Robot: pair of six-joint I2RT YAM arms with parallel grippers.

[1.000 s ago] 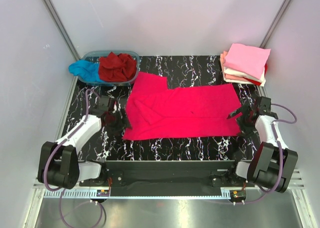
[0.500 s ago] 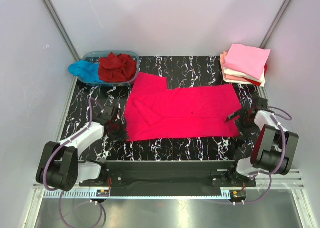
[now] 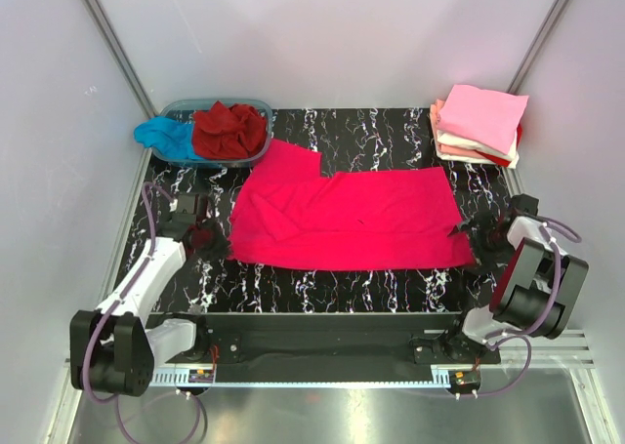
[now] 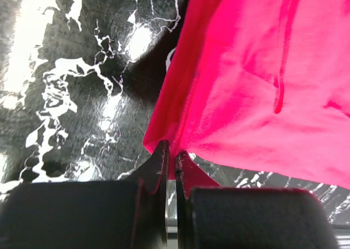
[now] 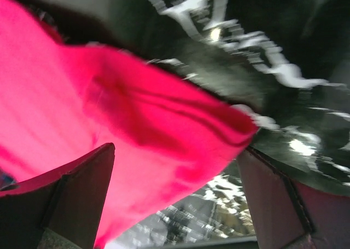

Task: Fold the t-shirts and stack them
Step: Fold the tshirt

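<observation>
A bright pinkish-red t-shirt (image 3: 352, 220) lies spread across the middle of the black marbled table, one sleeve pointing to the back left. My left gripper (image 3: 210, 239) is shut on its near left corner; in the left wrist view the jaws pinch the red hem (image 4: 172, 161) with the cloth (image 4: 257, 85) stretching away. My right gripper (image 3: 471, 239) sits at the near right corner, open. In the right wrist view that corner of cloth (image 5: 136, 112) lies between the wide-apart fingers (image 5: 176, 150), untouched by them.
A neat stack of folded shirts (image 3: 479, 122), pale pink on top, stands at the back right. At the back left a clear blue-tinted tub (image 3: 195, 103) holds a crumpled dark red shirt (image 3: 229, 130), and a turquoise one (image 3: 164, 137) hangs over its left side.
My left gripper has shut on the shirt's near left corner and drawn it leftward, stretching the cloth. The right gripper has shifted slightly to the near right corner and stayed open.
</observation>
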